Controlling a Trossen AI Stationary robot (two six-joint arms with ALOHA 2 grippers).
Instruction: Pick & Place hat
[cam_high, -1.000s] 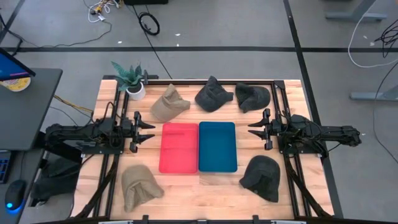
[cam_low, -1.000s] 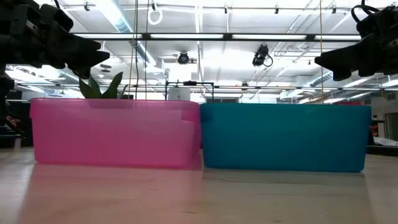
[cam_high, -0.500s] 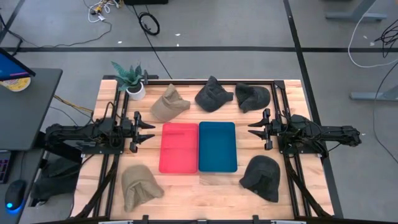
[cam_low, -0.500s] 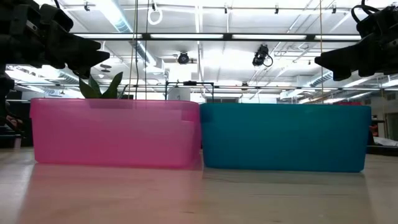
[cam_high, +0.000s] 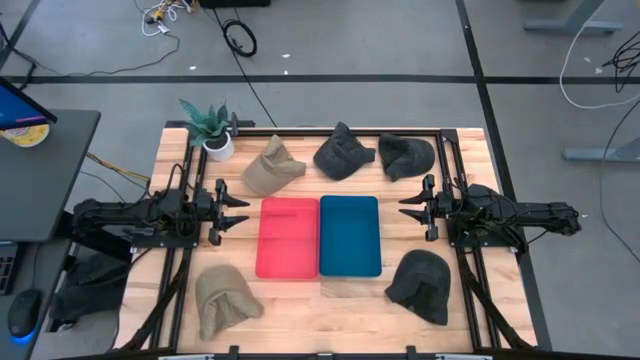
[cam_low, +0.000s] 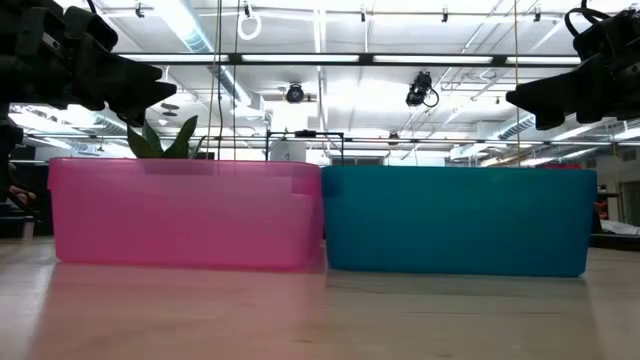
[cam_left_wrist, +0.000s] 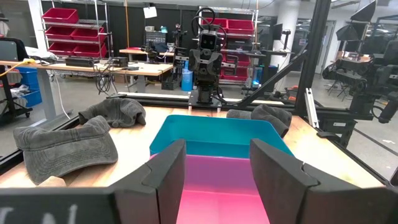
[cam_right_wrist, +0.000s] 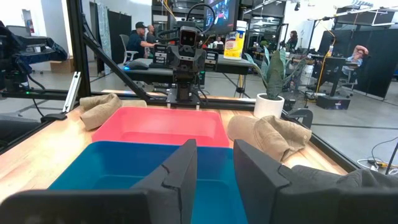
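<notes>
I find the tan hat (cam_high: 222, 298) and dark hat (cam_high: 422, 282) slumped nearest on the wood table (cam_high: 340, 308). Beyond, the rigid red bin (cam_high: 288, 236) and blue bin (cam_high: 350, 235) hold nothing. Left gripper (cam_high: 236, 209) and right gripper (cam_high: 411, 208) flank them, fingers parted. Farthest lie three more soft hats (cam_high: 340, 152).

Hats: five in all.
Tan hats: two – tan hat one (cam_high: 271, 168) at far side, tan hat two (cam_high: 223, 299) at near left corner.
Dark hats: three – dark hat one (cam_high: 343, 152) and dark hat two (cam_high: 405, 155) at far side, dark hat three (cam_high: 421, 283) at near right.
Bins: two, touching – pink bin (cam_high: 288, 237), blue bin (cam_high: 350, 236).
Plants: one, plant (cam_high: 208, 125) at far left corner.
Arms: two.
Grippers: two – left gripper (cam_high: 238, 211), right gripper (cam_high: 406, 206), each with two fingers.
</notes>
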